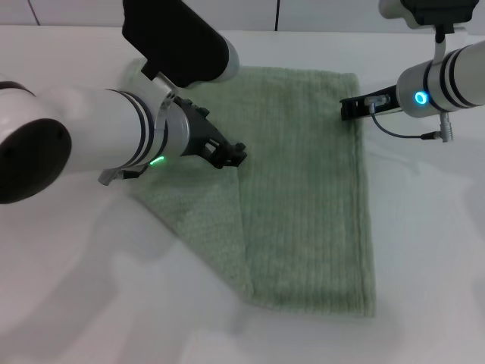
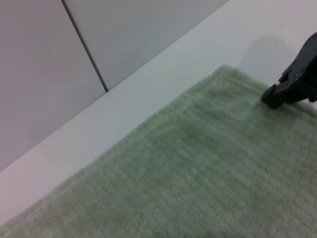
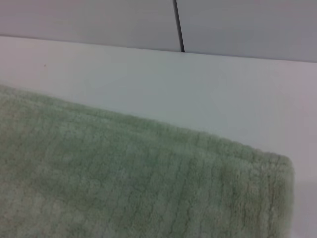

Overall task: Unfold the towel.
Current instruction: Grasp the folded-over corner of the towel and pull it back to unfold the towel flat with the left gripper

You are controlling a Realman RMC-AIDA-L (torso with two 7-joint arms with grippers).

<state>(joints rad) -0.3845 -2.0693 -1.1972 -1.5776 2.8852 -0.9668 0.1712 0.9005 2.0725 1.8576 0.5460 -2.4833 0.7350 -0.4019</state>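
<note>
The pale sage-green towel (image 1: 303, 197) lies flat on the white table (image 1: 76, 303). A straight fold edge (image 1: 244, 227) runs from its middle toward the near edge, with a lighter layer (image 1: 197, 220) showing to its left. My left gripper (image 1: 230, 155) is low over the towel at the far end of that fold edge. My right gripper (image 1: 348, 108) is at the towel's right edge, close to its far right corner (image 1: 352, 76). It also shows in the left wrist view (image 2: 292, 87), touching the towel (image 2: 198, 173) by that corner. The right wrist view shows the corner (image 3: 267, 173) lying flat.
The white table extends on all sides of the towel. A grey panelled wall (image 2: 74, 59) stands behind the table's far edge. A cable (image 1: 409, 135) hangs from my right wrist.
</note>
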